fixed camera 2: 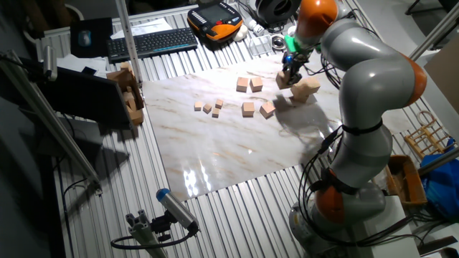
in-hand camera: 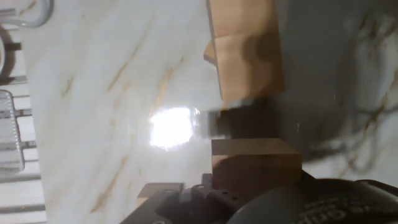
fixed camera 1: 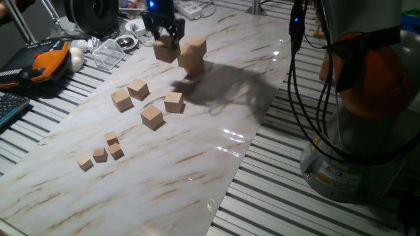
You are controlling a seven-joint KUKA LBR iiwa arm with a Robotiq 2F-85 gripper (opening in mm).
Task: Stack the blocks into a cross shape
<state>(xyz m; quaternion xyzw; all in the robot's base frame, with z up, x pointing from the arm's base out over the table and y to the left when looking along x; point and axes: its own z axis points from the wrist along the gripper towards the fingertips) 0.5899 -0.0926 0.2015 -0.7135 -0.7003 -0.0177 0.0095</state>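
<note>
My gripper (fixed camera 1: pixel 165 39) is shut on a tan wooden block (fixed camera 1: pixel 166 51) and holds it above the marble board, just left of a two-high stack of blocks (fixed camera 1: pixel 192 56). From the other side, the gripper (fixed camera 2: pixel 290 70) hangs beside that stack (fixed camera 2: pixel 305 89). In the hand view the held block (in-hand camera: pixel 255 163) sits at the bottom between the fingers, with the stack (in-hand camera: pixel 247 53) ahead of it. Several loose blocks lie mid-board, among them ones at front (fixed camera 1: pixel 151 117), right (fixed camera 1: pixel 173 102) and left (fixed camera 1: pixel 121 99).
Several much smaller cubes (fixed camera 1: pixel 100 155) lie toward the near left of the board. An orange pendant (fixed camera 1: pixel 49 59), a clear tray (fixed camera 1: pixel 108 52) and a keyboard (fixed camera 1: pixel 10 108) sit off the board's left. The arm's base (fixed camera 1: pixel 354 131) stands at right.
</note>
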